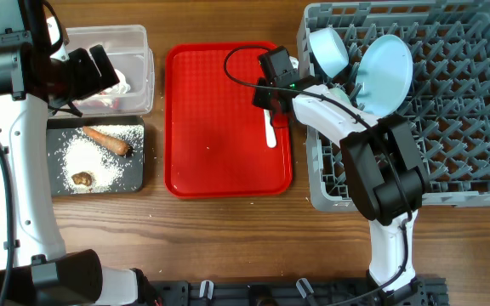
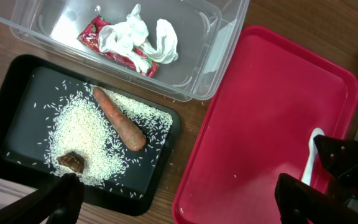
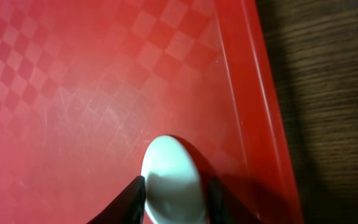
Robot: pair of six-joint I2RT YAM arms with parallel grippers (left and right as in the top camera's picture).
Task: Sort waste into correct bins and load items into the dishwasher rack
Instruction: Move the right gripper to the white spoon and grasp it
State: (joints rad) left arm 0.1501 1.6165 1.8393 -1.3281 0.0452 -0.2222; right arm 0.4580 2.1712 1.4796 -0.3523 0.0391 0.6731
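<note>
Biggest thing on the table (image 1: 228, 246) from my end is the grey dishwasher rack (image 1: 449, 127), off to the right in the overhead view. A pale blue plate (image 1: 385, 72) and a bowl (image 1: 328, 51) stand tilted on edge among the pegs in its upper left corner.

The red tray (image 1: 219, 127) sits in the middle, just beside the rack. Left of it are the two bins, the clear tub (image 2: 48, 18) with the black bin (image 2: 36, 87) right up against it.

The left gripper (image 2: 178, 186) hangs over the tub side with its jaws spread wide and nothing between them.

The tub has a wad of white tissue (image 2: 142, 37) lying on top of a red-and-white wrapper (image 2: 95, 34). The black bin holds a carrot (image 2: 120, 118) lying across a spread of rice (image 2: 86, 130), with a small brown lump (image 2: 72, 162) at the edge of the rice.

The white spoon (image 2: 311, 155) lies on the tray near its right rim. The right gripper (image 3: 174, 193) is down on it with a finger close against each side of the spoon's bowl end. Honestly can't tell whether it's actually pinching it.
</note>
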